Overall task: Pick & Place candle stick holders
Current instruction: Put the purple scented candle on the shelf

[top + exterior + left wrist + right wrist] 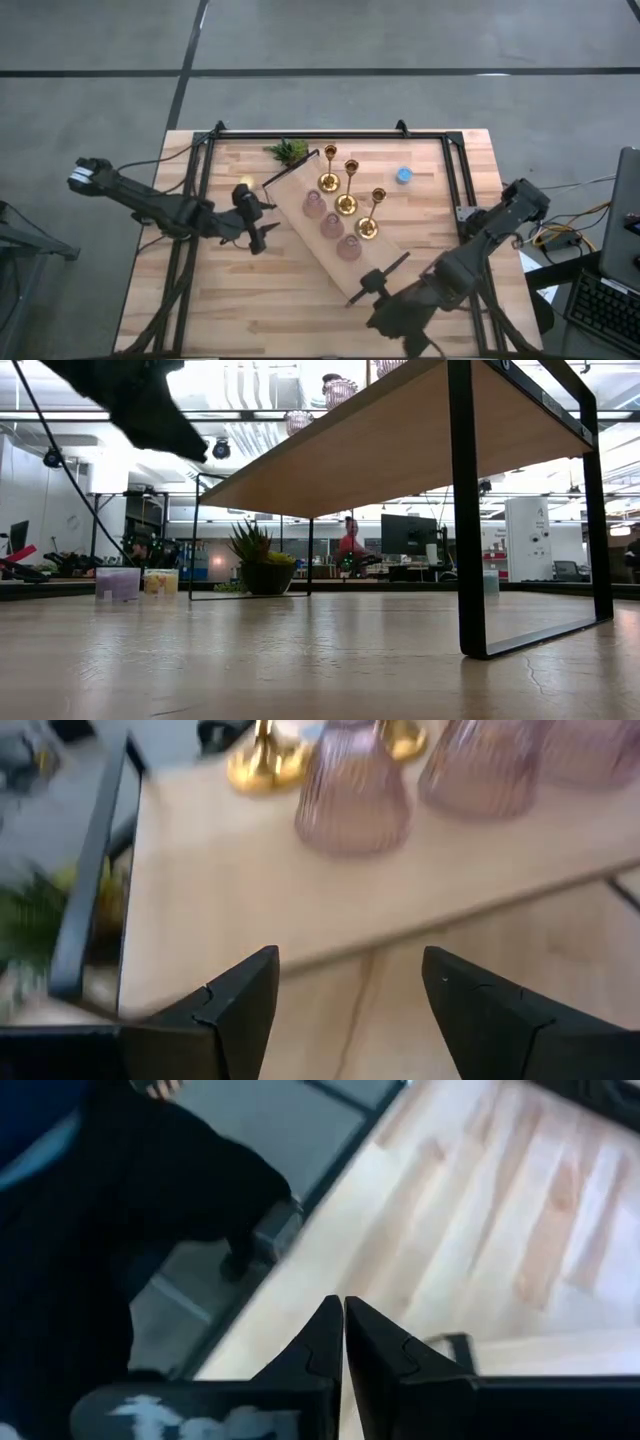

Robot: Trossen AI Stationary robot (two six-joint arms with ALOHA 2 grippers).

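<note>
Left gripper (262,225) is hanging over the table (200,300) just left of the little wooden shelf (395,250), fingers (230,1010) partly open with nothing between them, pointing at the shelf's long edge. Right gripper (368,290) is sitting by the shelf's near-right end, jaws pressed fully together and gripping nothing.

All six holders are standing on the shelf top. Three gold candlesticks (346,196) are lining up along the far side, and three pinkish ribbed glass cups (331,225) are running in a row just beside them on the near side. From the left wrist, the cups (352,790) are looking upright and close together, with a gold base (262,765) behind.

Green plant sprig (288,151) is sitting off the shelf's far-left end, and a blue tealight (403,175) is resting on the table to the right.
</note>
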